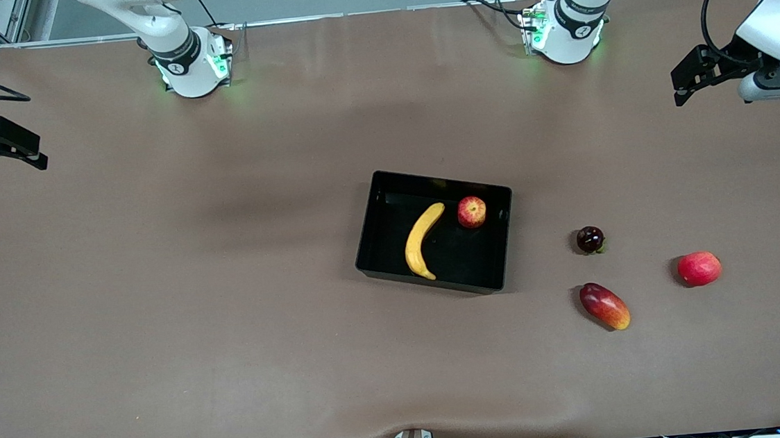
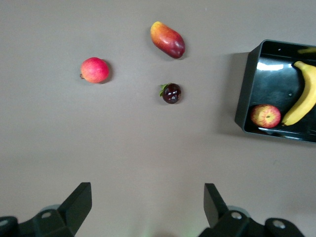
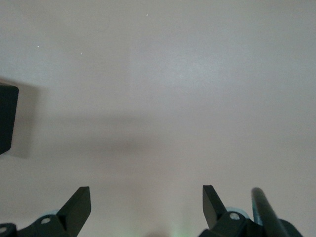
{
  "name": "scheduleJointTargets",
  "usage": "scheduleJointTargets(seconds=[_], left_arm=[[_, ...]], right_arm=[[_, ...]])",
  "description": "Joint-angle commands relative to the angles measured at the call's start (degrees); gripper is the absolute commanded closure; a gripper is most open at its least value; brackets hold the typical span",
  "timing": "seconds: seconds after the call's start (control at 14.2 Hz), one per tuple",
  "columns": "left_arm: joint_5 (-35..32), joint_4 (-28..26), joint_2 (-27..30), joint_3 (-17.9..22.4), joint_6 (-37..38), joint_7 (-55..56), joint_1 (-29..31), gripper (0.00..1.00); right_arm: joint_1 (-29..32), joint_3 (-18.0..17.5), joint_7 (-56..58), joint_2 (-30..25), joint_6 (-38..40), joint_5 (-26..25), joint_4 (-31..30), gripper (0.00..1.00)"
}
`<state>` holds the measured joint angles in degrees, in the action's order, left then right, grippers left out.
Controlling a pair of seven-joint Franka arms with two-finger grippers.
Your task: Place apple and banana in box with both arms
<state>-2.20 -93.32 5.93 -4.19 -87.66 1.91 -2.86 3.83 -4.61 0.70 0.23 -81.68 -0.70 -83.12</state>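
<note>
The black box (image 1: 371, 248) sits mid-table. The yellow banana (image 1: 422, 240) lies in it, and the small red apple (image 1: 471, 212) with a pale patch sits in it beside the banana. The left wrist view shows the box (image 2: 244, 94), the banana (image 2: 304, 97) and the apple (image 2: 265, 116). My left gripper (image 1: 681, 89) is open and empty, up over the table's edge at the left arm's end; it also shows in the left wrist view (image 2: 147, 202). My right gripper (image 1: 37, 155) is open and empty over the right arm's end, and shows in the right wrist view (image 3: 146, 203) over bare table.
Loose fruit lies toward the left arm's end: a dark plum-like fruit (image 1: 590, 239), an oblong red-and-yellow mango (image 1: 605, 306) and an evenly red round fruit (image 1: 699, 268). A corner of the box (image 3: 7, 118) shows in the right wrist view.
</note>
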Motion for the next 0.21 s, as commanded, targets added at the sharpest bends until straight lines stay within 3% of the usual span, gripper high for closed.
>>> scheduleJointTargets(seconds=[0.0, 0.14], left_arm=[[1.8, 0.9, 0.3, 0.3, 0.9, -0.9, 0.5, 0.0], [2.7, 0.8, 0.2, 0.3, 1.0, -0.9, 0.5, 0.0]], right_arm=[[1.1, -0.6, 0.9, 0.0, 0.6, 0.6, 0.6, 0.0], [1.1, -0.6, 0.9, 0.0, 0.6, 0.6, 0.6, 0.0]])
